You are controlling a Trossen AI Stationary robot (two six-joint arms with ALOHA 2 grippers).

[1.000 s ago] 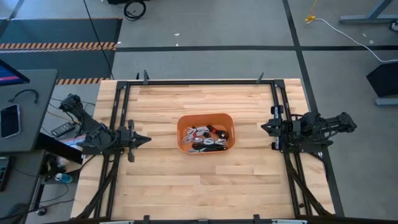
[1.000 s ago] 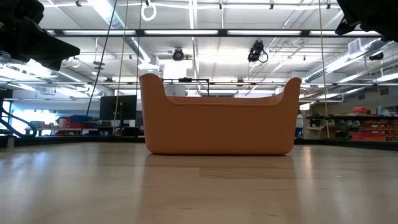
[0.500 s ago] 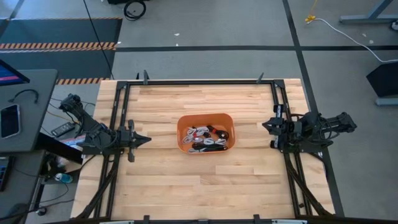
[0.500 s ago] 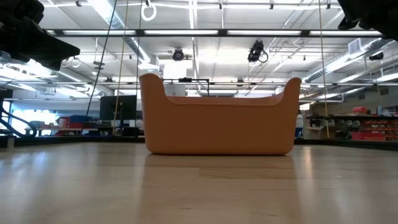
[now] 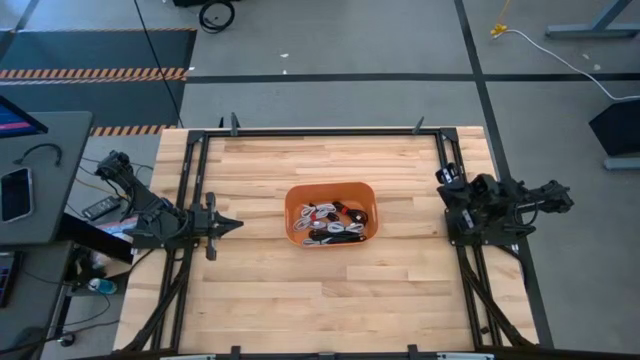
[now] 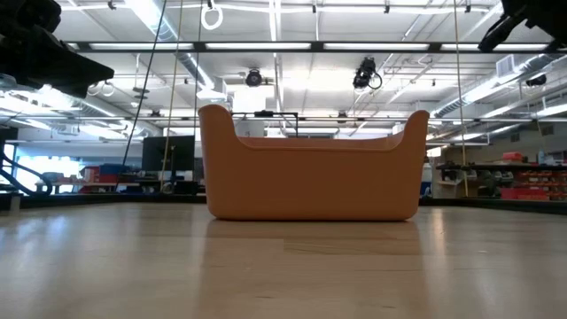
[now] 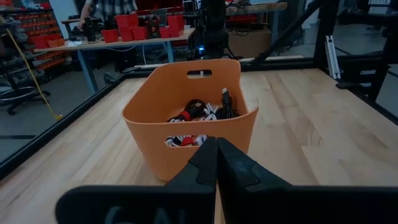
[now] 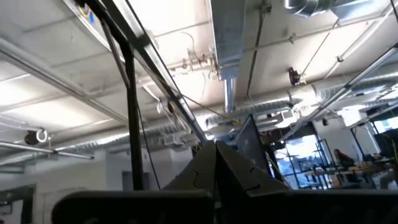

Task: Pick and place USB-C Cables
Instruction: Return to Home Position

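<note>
The wooden table point(image 5: 300, 310) lies bare on all sides of the orange bin point(image 5: 330, 213), which stands ahead of the left gripper point(image 5: 236, 224), well apart from its tips. The cables point(image 5: 330, 222) lie inside the bin, and the low view hides them behind its wall. The right gripper point(image 8: 216, 144) points up at the ceiling. Both grippers have their fingers pressed together and hold nothing.

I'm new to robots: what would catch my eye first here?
An orange bin sits in the middle of the wooden table, holding a tangle of white and black USB-C cables. Flanking it, the left gripper, shut, points at the bin from the left; the right gripper, shut, tips up toward the ceiling at the right edge.
</note>
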